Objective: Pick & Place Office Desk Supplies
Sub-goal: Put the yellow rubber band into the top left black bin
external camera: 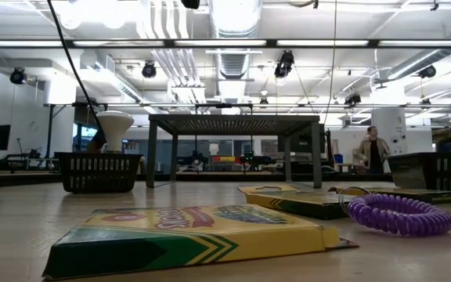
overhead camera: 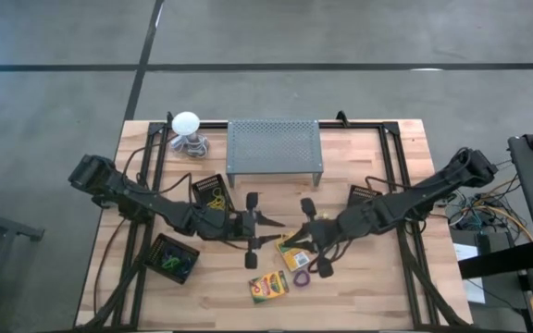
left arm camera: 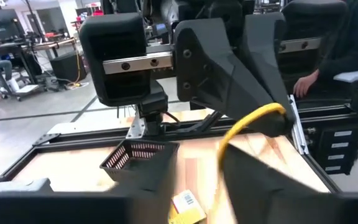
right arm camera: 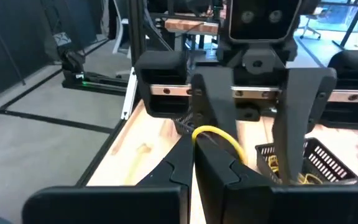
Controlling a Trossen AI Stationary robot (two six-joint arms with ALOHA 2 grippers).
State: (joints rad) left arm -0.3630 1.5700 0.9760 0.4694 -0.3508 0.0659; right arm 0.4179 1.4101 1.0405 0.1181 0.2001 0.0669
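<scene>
A yellow rubber band hangs in the air between my two grippers, which face each other over the table's middle. My right gripper is shut on it. My left gripper is open, with a finger on either side of the band's free loop. Two crayon boxes lie flat on the wood near the front, and a purple coil loop rests beside them. In the high view my left gripper and right gripper are almost tip to tip. My right gripper pinches the rubber band at one end of its loop between its two fingers, coming level from the table's right side. The band is lifted clear and arches out from the fingers toward the left gripper. My left gripper: I cannot tell whether a finger touches the band.
The grey perforated stand and the white ball-topped object sit at the far edge. Black baskets stand at left front, left middle and right middle. A dark loop lies by the purple one.
</scene>
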